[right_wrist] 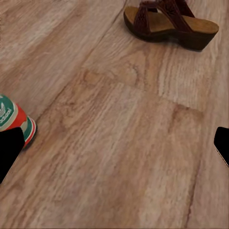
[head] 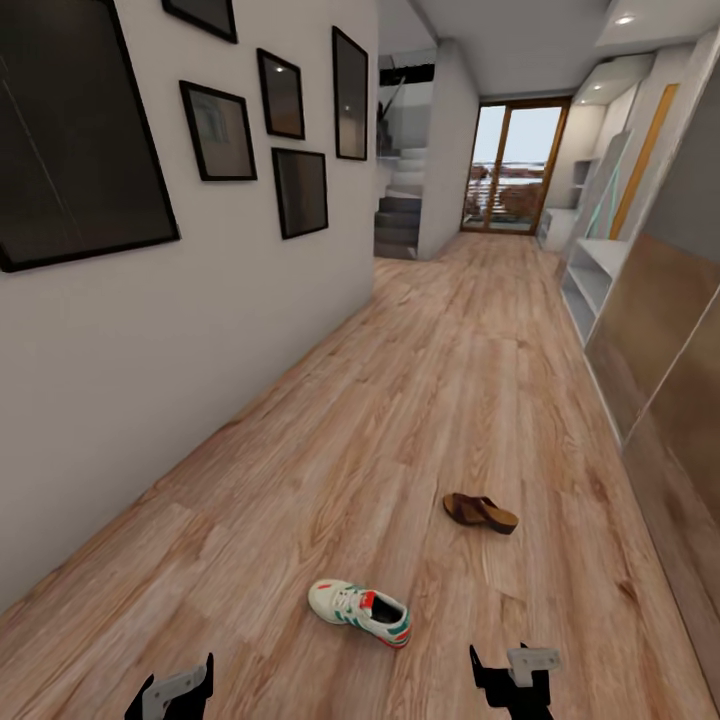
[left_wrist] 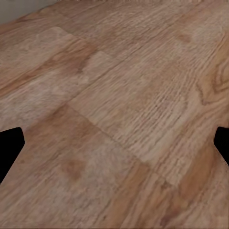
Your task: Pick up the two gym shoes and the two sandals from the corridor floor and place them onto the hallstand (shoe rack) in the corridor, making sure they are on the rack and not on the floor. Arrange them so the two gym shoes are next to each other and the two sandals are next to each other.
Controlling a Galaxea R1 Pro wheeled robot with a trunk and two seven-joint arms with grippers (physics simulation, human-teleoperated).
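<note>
One off-white gym shoe with green stripes and a red heel lies on its sole on the wood-plank corridor floor, just ahead of and between my grippers. Its heel shows in the right wrist view. One dark brown sandal lies farther ahead and to the right. The other shoe and sandal are out of view. The light-grey hallstand stands far along the right wall. My left gripper and right gripper both hang open over the floor, holding nothing.
A white wall with dark picture frames runs along the left. Tall brown cabinet panels line the right side. Stairs and a glass door are at the corridor's far end.
</note>
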